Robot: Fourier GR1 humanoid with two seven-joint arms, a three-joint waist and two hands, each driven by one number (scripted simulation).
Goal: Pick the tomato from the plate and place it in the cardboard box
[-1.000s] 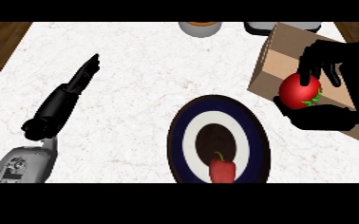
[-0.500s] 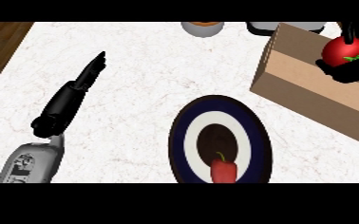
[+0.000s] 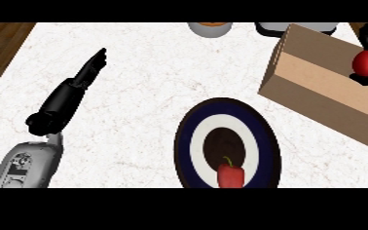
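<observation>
One round plate [image 3: 188,141] with dark blue and white rings and a dark centre, lying flat on the white marbled counter [image 3: 144,78], taken as the landmark. On its near part, a red pepper with a thin green stem [image 3: 230,174], cut by the view's lower edge. Up and to the right of the plate, close to it, a brown cardboard box [image 3: 316,85], open at the top, running out past the right edge. Over that box, at the very right edge, a sliver of the red round tomato [image 3: 361,62], off the plate altogether, with a black scrap of the right hand [image 3: 358,80] just beneath and touching it; too little showing to tell how those fingers stand. Far left of the plate, the black left hand [image 3: 90,70], fingers straight and together, holding nothing, on a grey forearm [image 3: 28,165]. Beyond the plate, at the counter's far edge, a grey bowl with orange contents [image 3: 210,28] and a dark vessel [image 3: 295,28], both cut off.
</observation>
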